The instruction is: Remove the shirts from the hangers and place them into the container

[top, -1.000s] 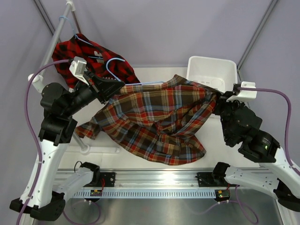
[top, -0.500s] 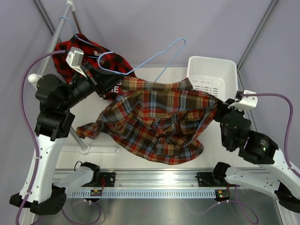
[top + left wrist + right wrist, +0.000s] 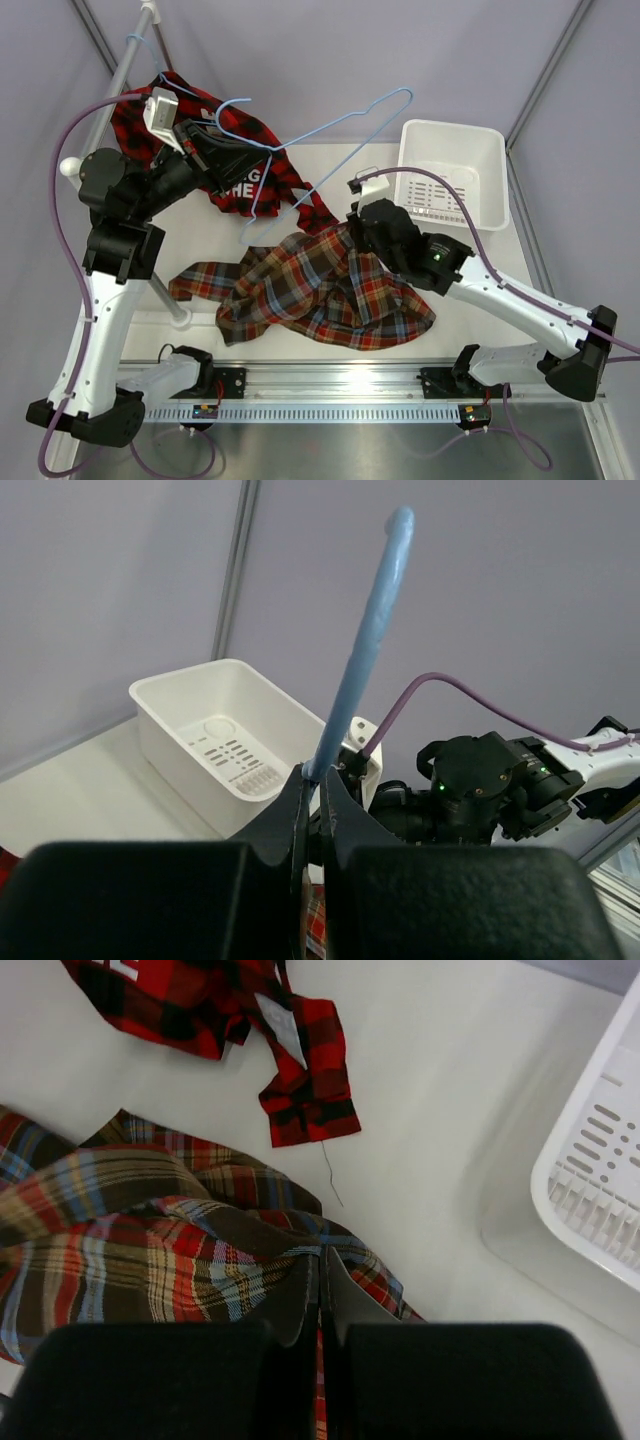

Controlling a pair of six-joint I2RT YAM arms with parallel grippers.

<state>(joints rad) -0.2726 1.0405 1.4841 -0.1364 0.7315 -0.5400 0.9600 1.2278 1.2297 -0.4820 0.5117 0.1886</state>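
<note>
My left gripper (image 3: pixel 262 152) (image 3: pixel 316 775) is shut on a bare light-blue wire hanger (image 3: pixel 345 112) (image 3: pixel 365 650), held up in the air above the table. The multicolour plaid shirt (image 3: pixel 320 292) (image 3: pixel 130 1230) lies bunched on the table, off that hanger. My right gripper (image 3: pixel 350 242) (image 3: pixel 320 1255) is shut on a fold at its upper right edge. The red-and-black shirt (image 3: pixel 232 172) (image 3: pixel 300 1090) hangs at the back left on another blue hanger (image 3: pixel 148 50), a sleeve trailing on the table. The white container (image 3: pixel 452 135) (image 3: pixel 160 705) (image 3: pixel 590 1175) stands empty at the back right.
A grey rack pole (image 3: pixel 115 80) slants up the left side, and a white bar (image 3: pixel 185 312) lies along the front left. The right arm (image 3: pixel 480 790) shows in the left wrist view beside the basket. Grey walls close the back.
The right arm swung from the right side to the centre, dragging the plaid shirt off the hanger into a heap. The left gripper lifted the freed hanger up and back.
</note>
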